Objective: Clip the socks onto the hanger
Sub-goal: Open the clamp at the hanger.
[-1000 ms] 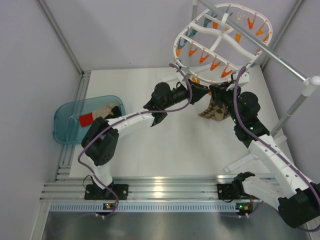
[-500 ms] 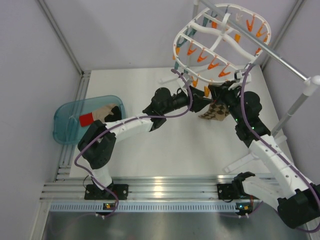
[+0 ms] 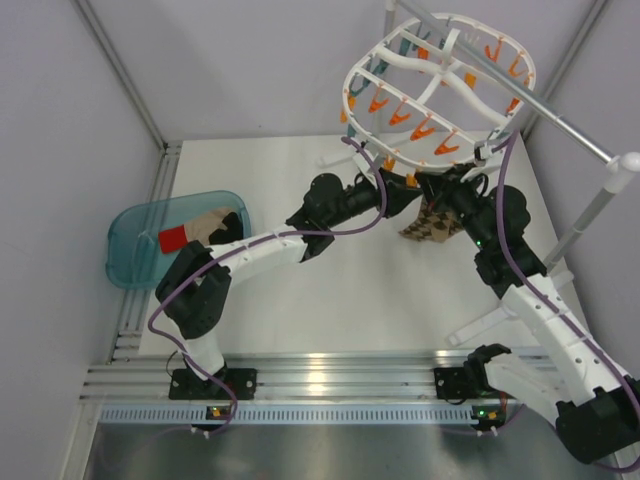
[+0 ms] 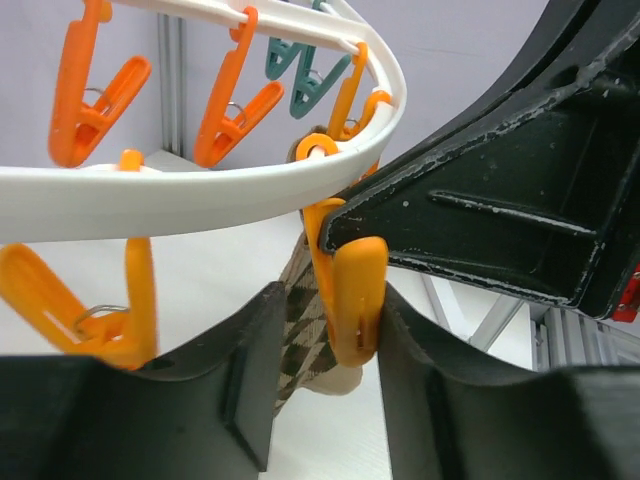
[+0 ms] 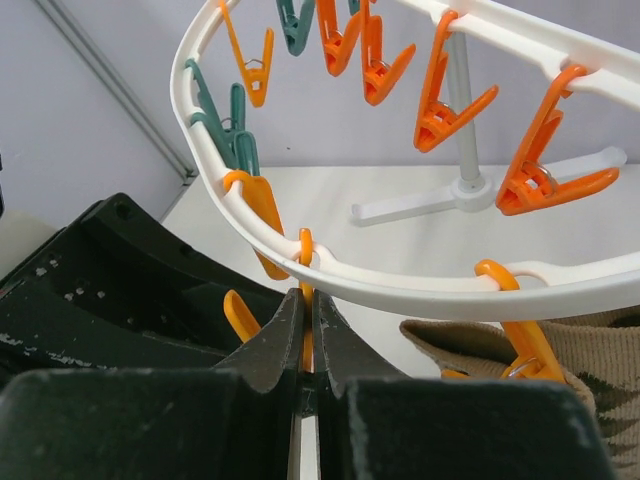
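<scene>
Nearest us, the left gripper [image 4: 335, 330] pinches an orange plastic peg [image 4: 350, 300] on the white plastic oval hanger [image 4: 190, 190]; we risk it slipping off. The right gripper [image 5: 307, 345] is pressed together on a thin orange piece beside a brown-and-cream argyle sock [image 5: 590, 350]. Farther left, the red-and-cream socks [image 3: 190, 232] lie in the teal plastic bin [image 3: 135, 235], unclipped.

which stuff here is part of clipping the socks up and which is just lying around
Part of the job:
- hanger
- argyle sock
- orange peg, between the left tool fingers
- right tool
- red-and-beige socks

Lying about:
- blue bin holding those socks
- metal rail stand
</scene>
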You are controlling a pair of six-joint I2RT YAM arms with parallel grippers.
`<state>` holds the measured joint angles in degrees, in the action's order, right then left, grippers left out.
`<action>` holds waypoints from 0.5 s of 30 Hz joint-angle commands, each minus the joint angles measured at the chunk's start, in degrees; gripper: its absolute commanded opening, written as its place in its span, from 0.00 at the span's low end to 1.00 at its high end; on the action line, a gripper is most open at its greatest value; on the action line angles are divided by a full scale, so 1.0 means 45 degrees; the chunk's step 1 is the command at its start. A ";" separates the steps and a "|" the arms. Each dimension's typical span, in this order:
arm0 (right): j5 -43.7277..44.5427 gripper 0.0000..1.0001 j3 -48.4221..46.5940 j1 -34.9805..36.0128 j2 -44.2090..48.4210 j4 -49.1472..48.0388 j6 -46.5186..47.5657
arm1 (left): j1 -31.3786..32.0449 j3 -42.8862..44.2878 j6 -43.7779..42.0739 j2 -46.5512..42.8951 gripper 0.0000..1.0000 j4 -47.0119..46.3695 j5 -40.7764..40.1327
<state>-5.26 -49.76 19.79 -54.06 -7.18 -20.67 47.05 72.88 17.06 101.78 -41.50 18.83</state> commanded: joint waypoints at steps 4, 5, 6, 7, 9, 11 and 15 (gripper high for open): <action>-0.0492 0.07 -0.0465 -0.0198 0.0217 0.0247 -0.0232 | 0.0072 0.0582 -0.0353 -0.0078 0.19 -0.0505 0.0034; -0.0511 0.12 -0.0621 -0.0238 0.0198 0.0441 -0.0271 | 0.0053 0.0504 -0.0373 -0.0117 0.15 -0.0525 0.0054; -0.0512 0.16 -0.0680 -0.0277 0.0178 0.0501 -0.0290 | 0.0072 0.0484 -0.0392 -0.0098 0.10 -0.0525 0.0151; -0.0512 0.21 -0.0720 -0.0316 0.0197 0.0540 -0.0290 | 0.0053 0.0464 -0.0451 -0.0098 0.07 -0.0525 0.0171; -0.0550 0.33 -0.0876 -0.0433 0.0276 0.0696 -0.0349 | 0.0072 0.0425 -0.0529 -0.0098 0.04 -0.0447 0.0268; -0.0648 0.43 -0.0955 -0.0511 0.0353 0.0814 -0.0426 | 0.0053 0.0425 -0.0607 -0.0117 0.00 -0.0408 0.0327; -0.1038 0.54 -0.0916 -0.0590 0.0471 0.0795 -0.0739 | 0.0111 0.0483 -0.0919 -0.0078 0.00 -0.0291 0.0405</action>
<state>-7.22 -50.78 17.72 -53.49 -3.01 -22.37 47.27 73.28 14.72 101.80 -41.12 19.57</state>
